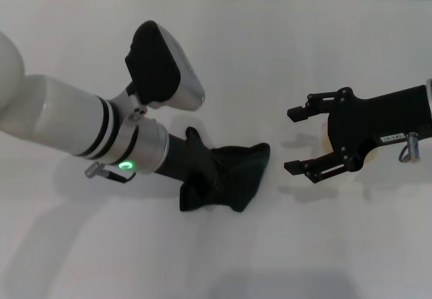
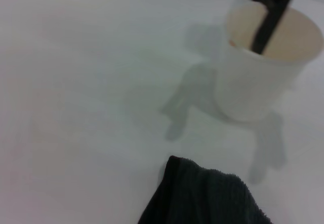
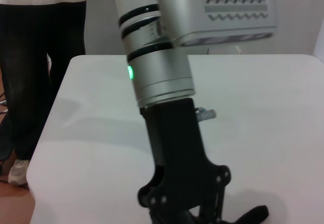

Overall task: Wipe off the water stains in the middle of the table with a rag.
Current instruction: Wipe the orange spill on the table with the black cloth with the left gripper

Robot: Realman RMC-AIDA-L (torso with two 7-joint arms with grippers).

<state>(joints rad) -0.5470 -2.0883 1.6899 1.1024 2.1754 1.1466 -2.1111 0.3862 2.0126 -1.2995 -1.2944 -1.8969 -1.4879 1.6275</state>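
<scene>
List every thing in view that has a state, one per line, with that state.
Black soft cloth rag: crumpled on the white table, held down by the left gripper.
White paper cup: upright, mouth open.
Right gripper: open, above the cup.
Water stains: none visible.
</scene>
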